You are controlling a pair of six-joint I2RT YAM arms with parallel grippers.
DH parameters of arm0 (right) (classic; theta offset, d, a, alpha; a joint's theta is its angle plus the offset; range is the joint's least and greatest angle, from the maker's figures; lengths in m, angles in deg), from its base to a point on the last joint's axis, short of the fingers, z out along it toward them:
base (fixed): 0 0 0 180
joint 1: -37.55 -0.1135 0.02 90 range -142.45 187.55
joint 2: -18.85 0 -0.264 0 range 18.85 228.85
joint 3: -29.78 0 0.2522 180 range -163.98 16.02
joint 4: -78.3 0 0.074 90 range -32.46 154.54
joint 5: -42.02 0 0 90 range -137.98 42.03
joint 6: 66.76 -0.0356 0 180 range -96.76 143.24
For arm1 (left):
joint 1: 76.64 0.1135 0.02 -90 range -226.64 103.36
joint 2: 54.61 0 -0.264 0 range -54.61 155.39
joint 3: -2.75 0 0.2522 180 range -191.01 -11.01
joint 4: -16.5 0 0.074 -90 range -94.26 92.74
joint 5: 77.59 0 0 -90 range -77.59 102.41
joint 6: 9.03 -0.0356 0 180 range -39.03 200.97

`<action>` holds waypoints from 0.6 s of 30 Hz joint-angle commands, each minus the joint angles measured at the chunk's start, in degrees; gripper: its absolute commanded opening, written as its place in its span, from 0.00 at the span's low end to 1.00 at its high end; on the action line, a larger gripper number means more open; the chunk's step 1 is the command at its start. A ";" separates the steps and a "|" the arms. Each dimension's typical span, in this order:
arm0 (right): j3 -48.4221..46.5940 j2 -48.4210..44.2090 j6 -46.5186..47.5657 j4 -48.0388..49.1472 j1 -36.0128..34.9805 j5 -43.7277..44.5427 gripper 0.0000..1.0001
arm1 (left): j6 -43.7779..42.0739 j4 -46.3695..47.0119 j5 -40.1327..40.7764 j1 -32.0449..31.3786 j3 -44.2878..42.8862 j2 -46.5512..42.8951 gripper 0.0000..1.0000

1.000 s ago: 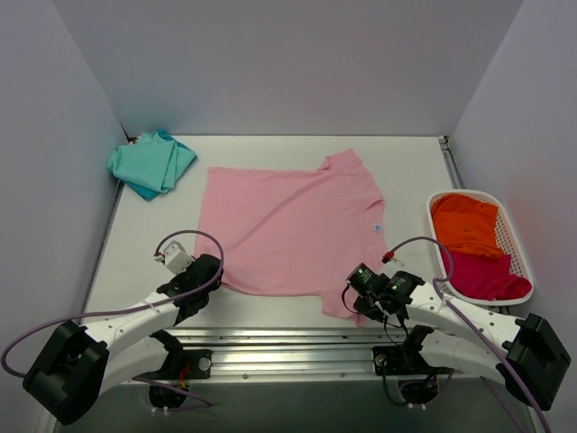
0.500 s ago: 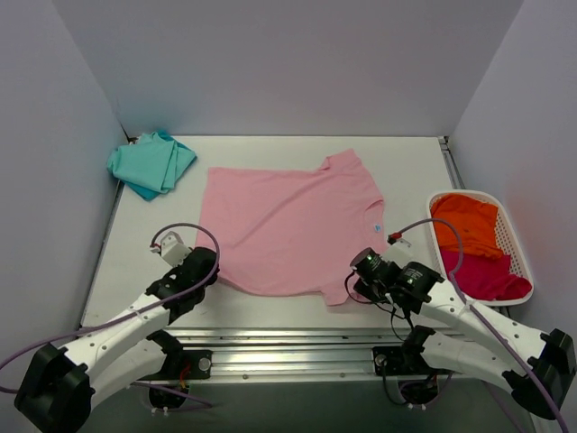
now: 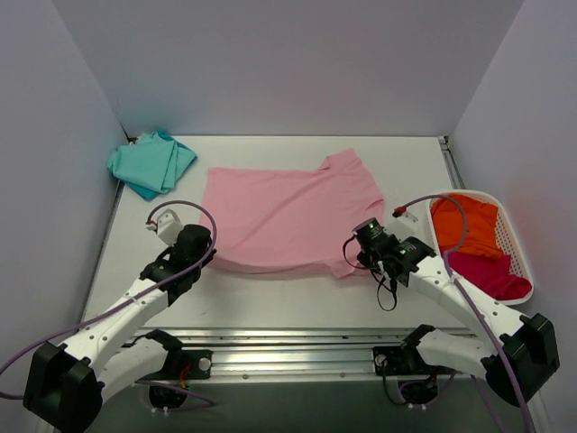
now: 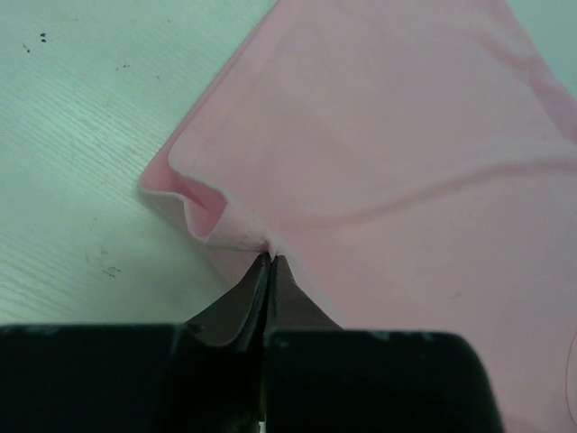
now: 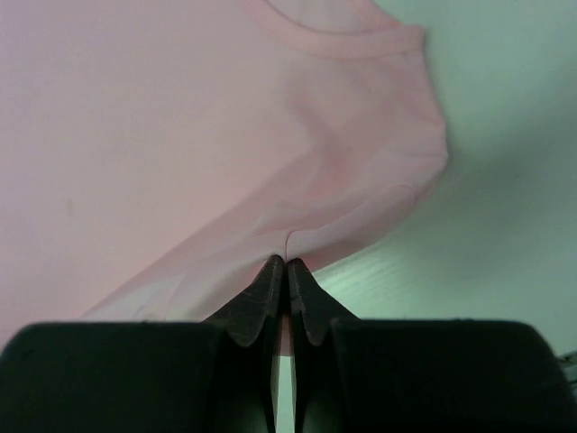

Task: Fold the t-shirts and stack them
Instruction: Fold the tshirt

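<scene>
Left gripper point(image 4: 269, 260) and right gripper point(image 5: 287, 262) have carried the pinched near hem of pink t-shirt point(image 3: 288, 212) rearward.

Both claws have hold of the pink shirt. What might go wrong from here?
1. The left gripper and right gripper each pinch only a thin bit of the near edge of the pink shirt; the cloth might slip out mid-fold.
2. The edge bunches into wrinkles at both pinches, so the fold may come out creased or crooked.
3. The right arm sits close to the basket; a wide swing might knock it.
</scene>
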 commanded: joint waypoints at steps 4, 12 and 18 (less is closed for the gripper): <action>-3.43 6.08 5.77 7.07 6.92 0.47 0.00 | -3.78 5.08 -4.12 4.09 -4.05 5.39 0.02; -10.10 18.28 6.65 12.87 9.39 -1.21 0.00 | -6.59 10.10 -6.93 8.05 -8.44 15.41 0.02; -17.83 28.48 7.36 13.14 11.32 -1.03 0.00 | -8.96 13.43 -9.05 11.65 -12.93 23.23 0.02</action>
